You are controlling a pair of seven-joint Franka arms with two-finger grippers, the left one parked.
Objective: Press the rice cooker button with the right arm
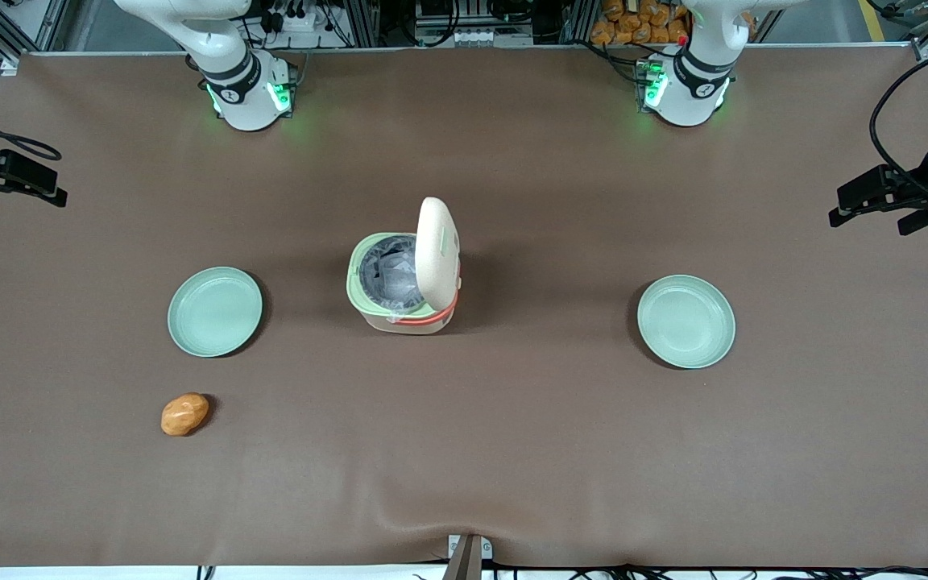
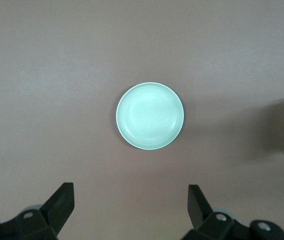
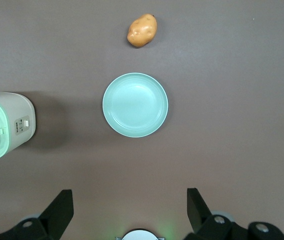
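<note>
- The rice cooker [image 1: 403, 286] stands near the middle of the brown tabletop [image 1: 512, 451], between two pale green plates.
- Its cream lid [image 1: 440, 254] is swung up and stands nearly upright on the side toward the parked arm's end; a coral-orange band shows just below the rim.
- The open pot, ringed by a pale green rim, holds a crumpled grey-white lining; what else is inside cannot be told.
- In the right wrist view the cooker's cream side shows a small control panel [image 3: 21, 124] facing the nearby plate.
- The plate [image 1: 215, 312] toward the working arm's end lies flat with nothing on it; so does the plate [image 1: 686, 321] toward the parked arm's end.
- An orange-brown potato [image 1: 184, 414] lies on the tabletop, nearer the front camera than the first plate and apart from it.
- The right arm [image 1: 226, 72] is raised high, well apart from the cooker.
- The pincer [image 3: 130, 210] hangs high above the plate, its black fingers [image 3: 61, 207] spread wide and holding nothing.
</note>
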